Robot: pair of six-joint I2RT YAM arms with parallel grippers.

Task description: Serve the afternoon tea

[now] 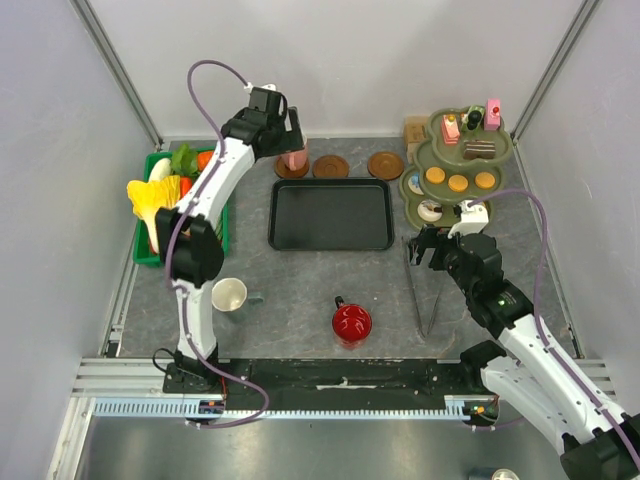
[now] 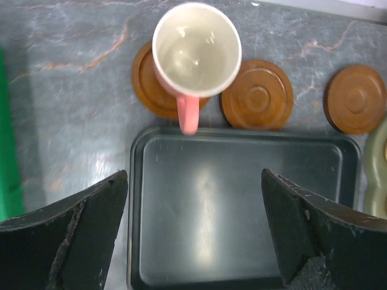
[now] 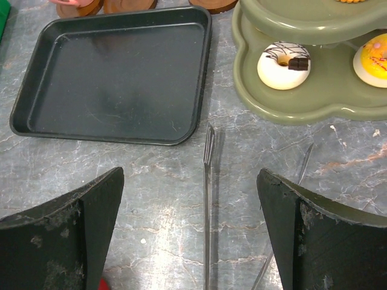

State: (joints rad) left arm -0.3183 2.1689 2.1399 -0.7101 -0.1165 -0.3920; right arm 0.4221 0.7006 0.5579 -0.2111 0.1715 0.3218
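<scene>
Left jaws stand wide apart, gripping nothing; the pink mug (image 2: pixel 196 51) sits on a wooden coaster (image 2: pixel 148 84) just beyond them, its handle pointing back over the black tray (image 2: pixel 242 199) rim. Right jaws are wide open above the metal tongs (image 3: pixel 207 205); a white doughnut (image 3: pixel 284 63) lies ahead-right on the green stand (image 3: pixel 290 106), whose upper tiers are cut off

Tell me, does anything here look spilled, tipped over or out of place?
Nothing looks spilled or tipped. Only the pink mug stands on a coaster; the red mug and white mug sit on the bare table, far from the two free coasters.
</scene>
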